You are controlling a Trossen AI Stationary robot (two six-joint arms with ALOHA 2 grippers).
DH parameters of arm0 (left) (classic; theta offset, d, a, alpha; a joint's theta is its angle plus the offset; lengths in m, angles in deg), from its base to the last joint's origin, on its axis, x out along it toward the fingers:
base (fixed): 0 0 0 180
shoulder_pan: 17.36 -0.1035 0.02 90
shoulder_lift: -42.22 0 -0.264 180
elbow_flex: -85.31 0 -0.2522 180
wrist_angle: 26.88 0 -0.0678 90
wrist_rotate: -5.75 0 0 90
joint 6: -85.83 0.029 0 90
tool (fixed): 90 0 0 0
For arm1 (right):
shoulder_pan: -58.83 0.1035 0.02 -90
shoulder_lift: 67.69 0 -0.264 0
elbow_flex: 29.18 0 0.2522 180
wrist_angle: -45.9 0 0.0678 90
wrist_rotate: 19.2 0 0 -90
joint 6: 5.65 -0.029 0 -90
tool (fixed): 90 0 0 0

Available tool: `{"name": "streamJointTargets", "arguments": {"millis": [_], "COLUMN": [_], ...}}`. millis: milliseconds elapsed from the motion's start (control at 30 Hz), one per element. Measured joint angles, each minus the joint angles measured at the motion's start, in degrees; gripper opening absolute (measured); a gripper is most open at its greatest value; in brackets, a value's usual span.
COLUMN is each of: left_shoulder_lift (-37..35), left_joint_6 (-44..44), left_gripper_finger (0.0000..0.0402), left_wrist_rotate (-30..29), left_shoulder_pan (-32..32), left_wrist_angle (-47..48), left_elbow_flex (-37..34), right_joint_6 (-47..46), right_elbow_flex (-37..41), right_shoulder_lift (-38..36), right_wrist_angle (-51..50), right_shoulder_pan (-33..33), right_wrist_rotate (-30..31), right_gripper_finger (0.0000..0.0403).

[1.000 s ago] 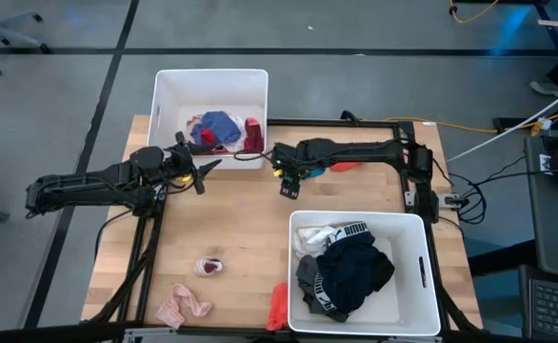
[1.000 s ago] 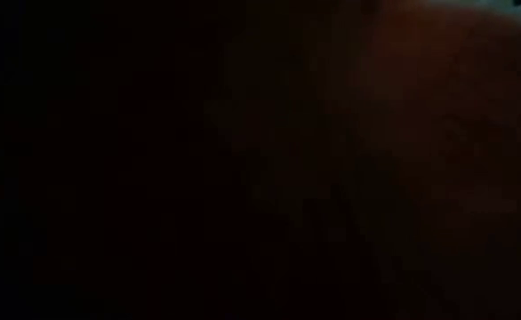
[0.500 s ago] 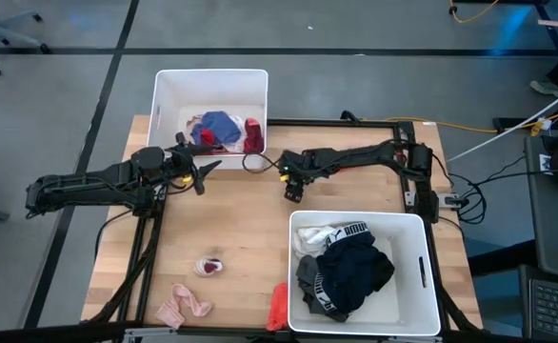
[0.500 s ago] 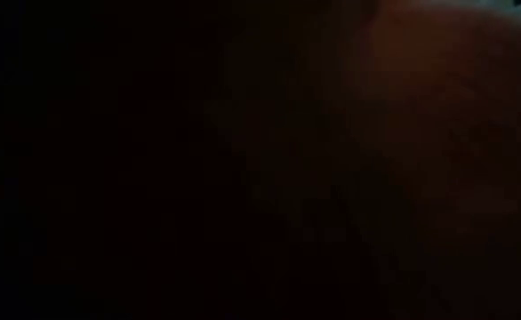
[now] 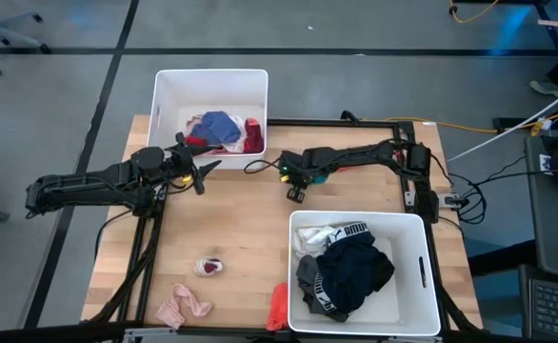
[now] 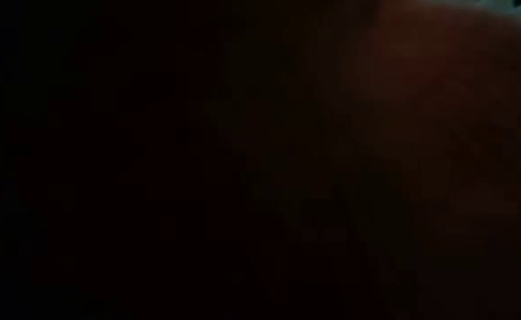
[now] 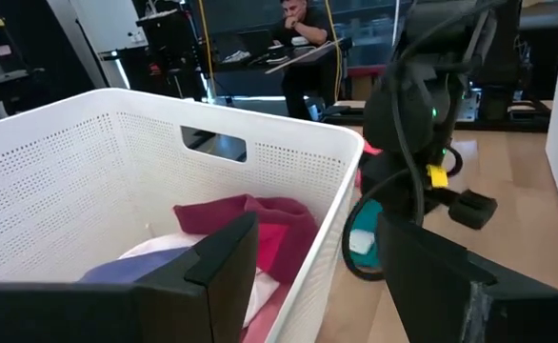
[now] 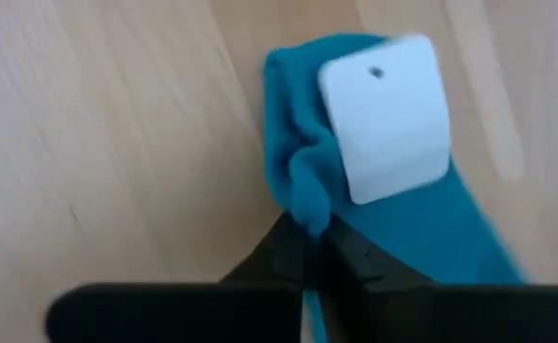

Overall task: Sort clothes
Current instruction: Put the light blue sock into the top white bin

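Item: teal garment point(image 8: 355, 191), small and soft, with a white card tag point(image 8: 386, 116) fixed to it; lying on the counter point(image 5: 231, 219).
Position: directly under the right claw point(image 8: 303, 257), a fold of the cloth caught between the claw's tips.
Right claw: clenched on the teal garment, near the counter's middle.
Left claw point(image 7: 308, 276): part open, holding nothing, hanging just beside the rim of the coloured bin point(image 7: 288, 152).
Handling: judged light, limp, not fragile; it will drape and swing when lifted. A pinch on a bunched fold, clear of the slick tag, should hold best.
Right wrist view: best shows the grip and the tag.
High view: mostly hides the teal cloth under the arm, but shows the pink garment point(image 5: 184, 305), the maroon sock point(image 5: 209, 267) and the red garment point(image 5: 277, 305) still loose on the counter, well apart from both claws.
Low view: dark, nothing legible.
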Motion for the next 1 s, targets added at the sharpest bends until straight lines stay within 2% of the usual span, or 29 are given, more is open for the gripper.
{"name": "streamJointTargets", "arguments": {"millis": [167,300,433,633,767,900,1000], "left_shoulder_lift": [0.0,0.0,0.0,0.0,0.0,0.0,0.0], "left_joint_6": [-2.9,-3.7,-4.0,-4.5,-5.5,-5.1,-4.6], "left_gripper_finger": [0.0202,0.0202,0.0202,0.0202,0.0202,0.0202,0.0202], "left_wrist_rotate": [0.0,0.0,0.0,0.0,0.0,0.0,0.0], "left_shoulder_pan": [0.0,0.0,0.0,0.0,0.0,0.0,0.0], "left_wrist_angle": [-0.2,-0.2,-0.2,0.0,0.1,0.1,0.1], "left_elbow_flex": [0.0,0.0,0.0,0.0,0.0,0.0,0.0], "right_joint_6": [-0.8,-1.1,-1.1,1.0,5.4,9.2,12.5], "right_elbow_flex": [-6.1,-9.9,-15.8,-26.7,-31.5,-32.3,-32.3], "right_shoulder_lift": [-4.0,-7.7,-11.3,-12.0,-12.1,-12.1,-11.3], "right_wrist_angle": [-7.8,-11.6,-12.8,-12.2,-5.8,7.0,16.1], "right_shoulder_pan": [0.0,0.1,0.4,0.4,0.4,0.3,0.0], "right_wrist_rotate": [2.1,3.8,5.2,5.7,5.7,5.2,2.3], "right_gripper_finger": [0.0032,0.0009,0.0016,0.0007,0.0009,0.0018,0.0017]}}
